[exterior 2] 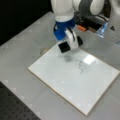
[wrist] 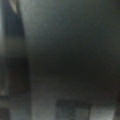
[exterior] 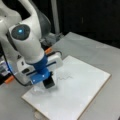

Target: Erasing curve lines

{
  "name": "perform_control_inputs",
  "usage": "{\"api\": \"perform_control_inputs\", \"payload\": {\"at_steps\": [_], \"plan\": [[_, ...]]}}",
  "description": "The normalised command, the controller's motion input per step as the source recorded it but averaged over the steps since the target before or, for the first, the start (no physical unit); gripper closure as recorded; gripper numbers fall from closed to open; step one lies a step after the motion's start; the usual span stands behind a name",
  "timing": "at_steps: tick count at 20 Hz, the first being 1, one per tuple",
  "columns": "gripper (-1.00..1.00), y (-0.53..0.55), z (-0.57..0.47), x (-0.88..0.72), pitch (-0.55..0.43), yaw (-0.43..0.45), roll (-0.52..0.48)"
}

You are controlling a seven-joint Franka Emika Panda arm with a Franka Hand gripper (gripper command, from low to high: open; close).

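A white rectangular board (exterior: pixel 82 95) (exterior 2: pixel 65 77) lies on the grey table in both front views. The curve lines (exterior: pixel 65 77) (exterior 2: pixel 80 67) are a short thin dark squiggle near the board's middle, still whole. My gripper (exterior: pixel 48 81) (exterior 2: pixel 66 46), below a blue mount, is shut on a black eraser block (exterior: pixel 49 83) (exterior 2: pixel 64 47). The block hangs a little above the board near one corner, and its shadow (exterior 2: pixel 67 58) falls on the white surface. It stays apart from the squiggle, to that mark's left in a front view. The wrist view is dark and shows nothing I can name.
An orange-edged object (exterior: pixel 48 50) (exterior 2: pixel 81 27) sits behind the board by the arm's base. A small round thing (exterior 2: pixel 44 51) lies beside the board's edge. A bright glare spot (exterior 2: pixel 88 59) marks the board. Grey table (exterior: pixel 100 50) surrounds the board; a dark backdrop stands behind.
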Motion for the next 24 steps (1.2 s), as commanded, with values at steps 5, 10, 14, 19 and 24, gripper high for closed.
{"api": "perform_control_inputs", "payload": {"at_steps": [5,10,14,19,24], "plan": [[1.00,0.33,-0.20,-0.26,-0.309,-0.265,-0.016],[1.00,0.23,-0.28,-0.26,-0.255,-0.227,0.030],[1.00,0.13,-0.27,-0.21,-0.222,-0.179,0.089],[1.00,0.10,-0.31,-0.11,-0.212,-0.123,0.073],[1.00,0.14,-0.28,-0.05,-0.203,-0.098,0.064]]}}
